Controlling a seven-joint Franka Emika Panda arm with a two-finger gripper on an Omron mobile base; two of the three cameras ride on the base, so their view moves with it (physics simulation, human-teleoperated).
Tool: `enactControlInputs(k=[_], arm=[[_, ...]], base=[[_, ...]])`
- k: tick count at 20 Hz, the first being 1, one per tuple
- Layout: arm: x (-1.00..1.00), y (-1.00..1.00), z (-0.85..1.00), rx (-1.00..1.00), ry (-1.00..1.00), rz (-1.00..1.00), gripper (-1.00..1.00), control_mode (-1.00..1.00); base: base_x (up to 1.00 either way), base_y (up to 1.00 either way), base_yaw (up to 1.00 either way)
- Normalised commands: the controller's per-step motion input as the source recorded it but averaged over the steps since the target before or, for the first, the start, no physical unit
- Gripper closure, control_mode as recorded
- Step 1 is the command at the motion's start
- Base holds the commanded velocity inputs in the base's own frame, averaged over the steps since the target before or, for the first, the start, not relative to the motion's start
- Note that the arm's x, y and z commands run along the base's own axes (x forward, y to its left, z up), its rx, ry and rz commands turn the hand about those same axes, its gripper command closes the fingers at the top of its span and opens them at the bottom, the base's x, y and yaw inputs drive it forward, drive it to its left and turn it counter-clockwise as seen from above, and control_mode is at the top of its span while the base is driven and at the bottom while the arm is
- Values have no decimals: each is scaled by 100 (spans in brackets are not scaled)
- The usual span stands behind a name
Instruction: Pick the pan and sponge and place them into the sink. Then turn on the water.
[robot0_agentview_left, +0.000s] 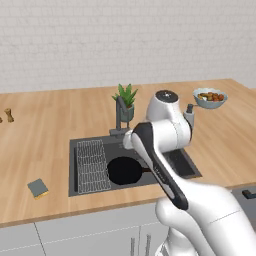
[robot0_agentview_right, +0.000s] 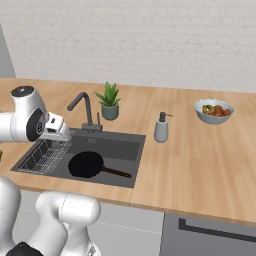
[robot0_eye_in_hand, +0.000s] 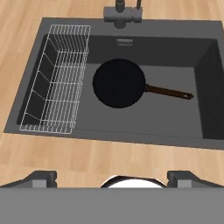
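Observation:
The black pan (robot0_eye_in_hand: 119, 83) lies flat on the floor of the dark grey sink (robot0_eye_in_hand: 166, 120), its thin handle (robot0_eye_in_hand: 168, 92) pointing away from the wire rack (robot0_eye_in_hand: 61, 96). It also sits mid-basin in the base views as the pan (robot0_agentview_left: 125, 170) (robot0_agentview_right: 86, 165). The sponge (robot0_agentview_left: 38, 188) rests on the wooden counter left of the sink, near the front edge. My gripper (robot0_eye_in_hand: 112, 177) hovers open above the sink's front rim, with nothing between its fingers (robot0_eye_in_hand: 41, 177). The dark faucet (robot0_agentview_right: 85, 107) stands behind the basin; no water runs from it.
A potted plant (robot0_agentview_right: 109, 102) stands beside the faucet. A white soap dispenser (robot0_agentview_right: 161, 127) is right of the sink, and a bowl of fruit (robot0_agentview_right: 214, 111) further right. Two small brown items (robot0_agentview_left: 9, 115) sit at the counter's far left.

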Motion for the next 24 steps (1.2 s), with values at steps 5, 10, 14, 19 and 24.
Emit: enactControlInputs(k=[5, 10, 14, 19, 24], arm=[[0, 99, 0, 4, 14, 10, -100, -100], [0, 100, -1, 0, 16, 12, -100, -100], [0, 100, -9, -2, 14, 7, -100, -100], [0, 100, -5, 0, 17, 9, -100, -100], [0, 84, -9, 0, 11, 7, -100, -100]], base=[[0, 0, 0], [0, 0, 0], [0, 0, 0], [0, 0, 0], [0, 0, 0]])
